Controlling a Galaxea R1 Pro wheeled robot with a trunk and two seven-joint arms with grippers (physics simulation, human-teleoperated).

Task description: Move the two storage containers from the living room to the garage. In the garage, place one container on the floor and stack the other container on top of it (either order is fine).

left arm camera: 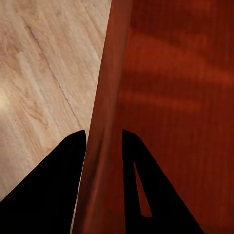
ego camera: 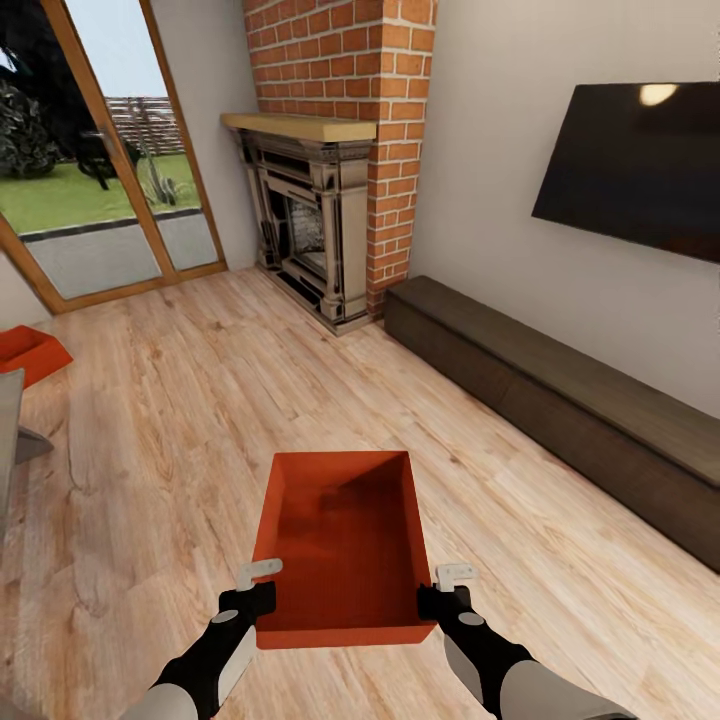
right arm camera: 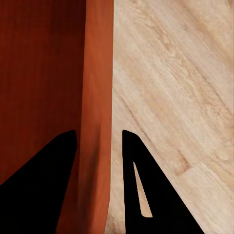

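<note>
An orange-red open-topped storage container (ego camera: 340,545) is held in front of me above the light wood floor of the living room. My left gripper (ego camera: 262,585) is shut on its left wall (left arm camera: 105,146), one finger on each side. On the opposite wall (right arm camera: 95,146) my right gripper (ego camera: 440,590) is shut the same way. The other storage container (ego camera: 28,350) sits at the far left edge of the head view, partly cut off.
A brick fireplace (ego camera: 320,230) stands ahead. A long dark low cabinet (ego camera: 560,400) runs along the right wall under a wall-mounted TV (ego camera: 635,170). Glass doors (ego camera: 110,170) are at the back left. A grey object (ego camera: 12,440) juts in at the left edge.
</note>
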